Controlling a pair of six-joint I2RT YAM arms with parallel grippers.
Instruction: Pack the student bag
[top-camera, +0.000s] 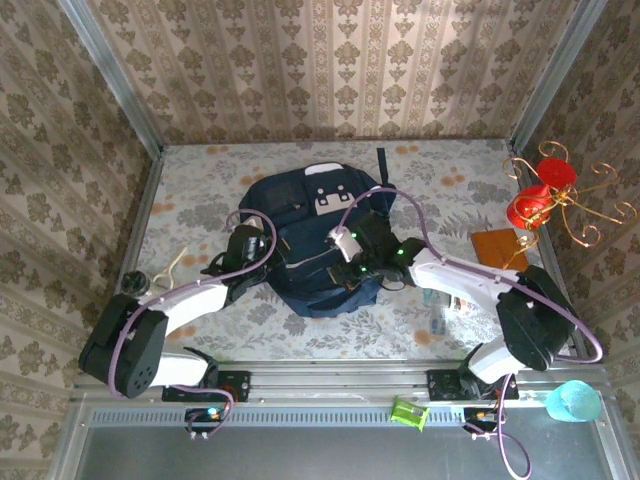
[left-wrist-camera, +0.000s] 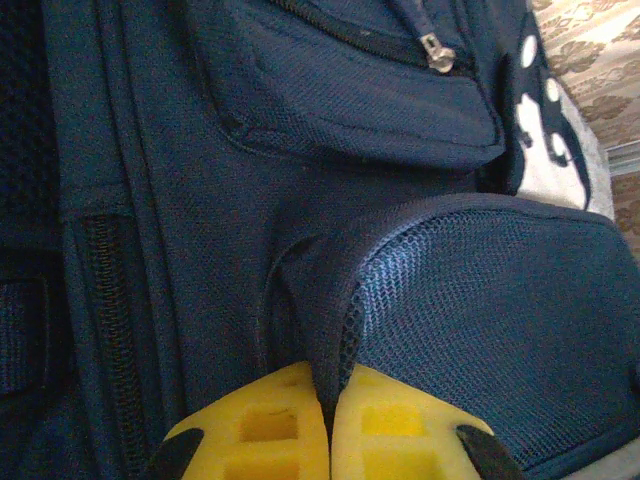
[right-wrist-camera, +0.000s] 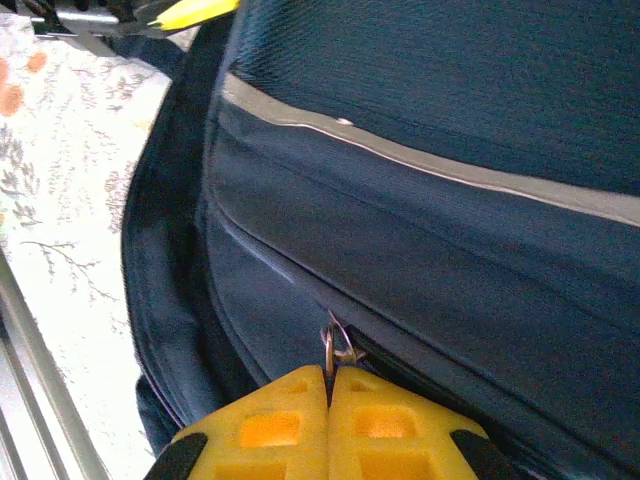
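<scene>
The student bag (top-camera: 310, 235), dark navy with a white-and-grey patch at its far end, lies flat in the middle of the table. At the bag's left side my left gripper (top-camera: 265, 250) is shut on a raised fold of fabric at the edge of the mesh side pocket (left-wrist-camera: 480, 300); the fold runs down between the yellow pads (left-wrist-camera: 265, 430). My right gripper (top-camera: 352, 262) is on the bag's near right part. In the right wrist view it (right-wrist-camera: 328, 372) is shut on a metal zip pull (right-wrist-camera: 338, 346) below a grey stripe (right-wrist-camera: 430, 165).
A gold wire stand with red cups (top-camera: 545, 195) and an orange-brown flat board (top-camera: 498, 247) sit at the right. A pale stick (top-camera: 175, 262) and a small black round thing (top-camera: 133, 280) lie at the left. A teal cup (top-camera: 573, 400) stands by the near rail.
</scene>
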